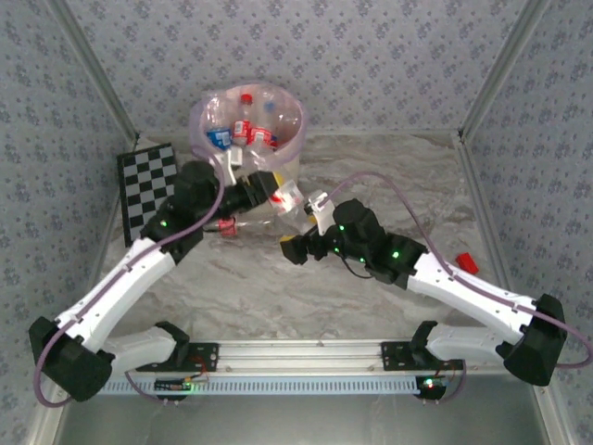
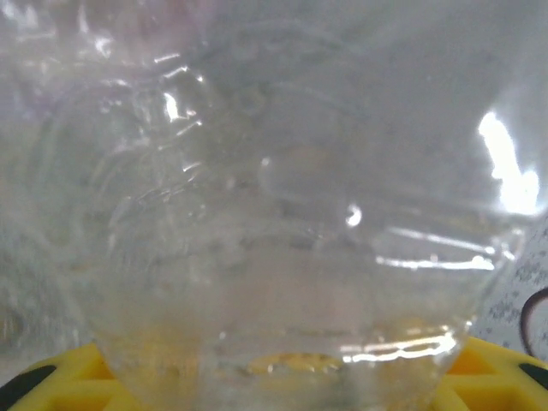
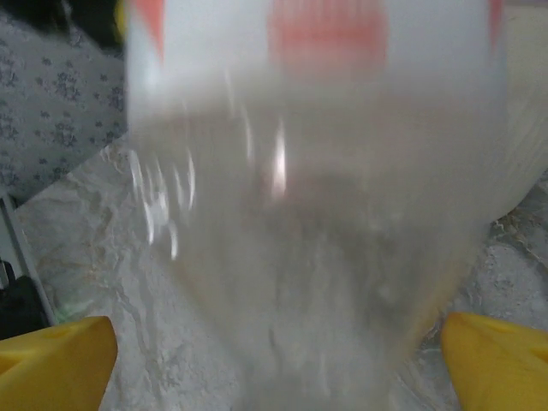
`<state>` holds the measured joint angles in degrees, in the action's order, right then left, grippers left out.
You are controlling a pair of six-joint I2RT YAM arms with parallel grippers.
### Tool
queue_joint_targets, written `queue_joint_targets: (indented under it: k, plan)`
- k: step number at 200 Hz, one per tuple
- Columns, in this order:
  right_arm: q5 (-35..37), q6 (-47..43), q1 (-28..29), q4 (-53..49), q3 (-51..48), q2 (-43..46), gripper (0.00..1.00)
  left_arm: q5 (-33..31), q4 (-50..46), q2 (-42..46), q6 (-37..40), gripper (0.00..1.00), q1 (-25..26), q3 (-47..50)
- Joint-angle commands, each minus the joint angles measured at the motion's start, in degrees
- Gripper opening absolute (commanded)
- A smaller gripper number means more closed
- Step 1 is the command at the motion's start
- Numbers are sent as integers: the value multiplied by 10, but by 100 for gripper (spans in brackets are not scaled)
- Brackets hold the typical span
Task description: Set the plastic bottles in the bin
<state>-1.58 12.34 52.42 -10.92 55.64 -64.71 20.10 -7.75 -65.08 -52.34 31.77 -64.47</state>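
Right wrist: bottle (image 3: 317,214) at open right claw (image 3: 276,360).

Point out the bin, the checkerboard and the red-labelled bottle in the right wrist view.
bin (image 1: 195,120), top external view, left rim of its pink liner
checkerboard (image 1: 148,190), top external view, middle of the board
red-labelled bottle (image 3: 325,257), right wrist view, clear body below the label

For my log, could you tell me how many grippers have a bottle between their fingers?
1: the left gripper around a red-labelled bottle, the right gripper open at its neck, both near the bin.
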Motion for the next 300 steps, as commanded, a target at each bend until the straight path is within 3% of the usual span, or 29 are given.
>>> queue_joint_targets:
  k: [1, 55, 99, 148, 191, 253, 280, 300]
  plan:
    - [27, -18, -17, -41, 26, 21, 100, 14, -59, -26, 76, 44, -41, -118]
    - [36, 5, -52, -82, -9, 64, 100, -18, -153, -160, 206, 36, -141, -387]
    - [60, 22, -53, -113, -32, 89, 100, -140, -263, -279, 368, 20, -162, -574]
    - [77, 33, -57, -132, -55, 124, 100, -192, -472, -440, 467, 8, -175, -826]
    - [82, 44, -57, -133, -69, 133, 100, -190, -536, -486, 485, 0, -176, -877]
    - [82, 51, -55, -129, -78, 133, 100, -140, -579, -532, 488, 3, -183, -879]
    - [82, 52, -55, -127, -82, 129, 100, -130, -582, -548, 488, 23, -186, -879]
    - [82, 54, -55, -125, -84, 125, 100, -129, -575, -551, 485, 44, -186, -879]
